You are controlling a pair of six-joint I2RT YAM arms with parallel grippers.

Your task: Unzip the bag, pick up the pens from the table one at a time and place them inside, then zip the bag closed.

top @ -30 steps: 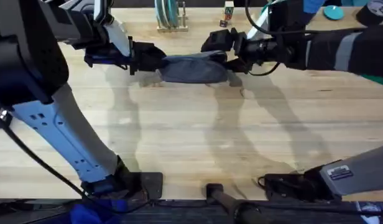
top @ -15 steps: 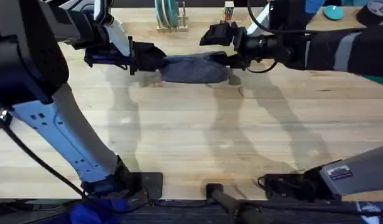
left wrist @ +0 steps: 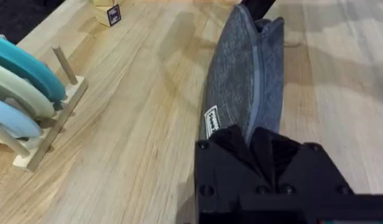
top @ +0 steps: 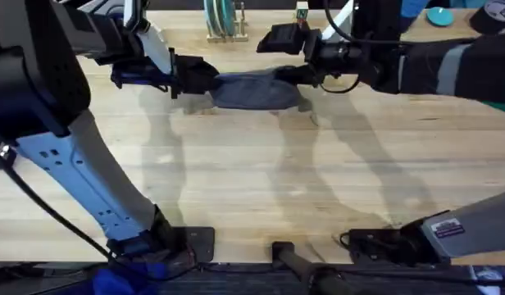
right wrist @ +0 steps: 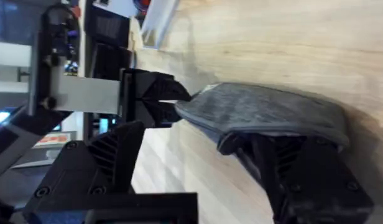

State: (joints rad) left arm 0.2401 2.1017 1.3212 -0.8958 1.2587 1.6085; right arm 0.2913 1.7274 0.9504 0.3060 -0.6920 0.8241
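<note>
Now keep to the far side of the table (top: 261,180), where the bag (top: 254,90) lies stretched between your two arms. Your left gripper (top: 205,78) is pinched tight on the bag's left end (left wrist: 241,134); hold that anchor firm so the fabric stays taut. Your right gripper (top: 292,74) sits at the other end, one finger (right wrist: 285,158) pressed against the fabric; it is open, not pinching the zipper (left wrist: 258,74) pull. Lift and turn it, with that finger at the bag's opening.
</note>
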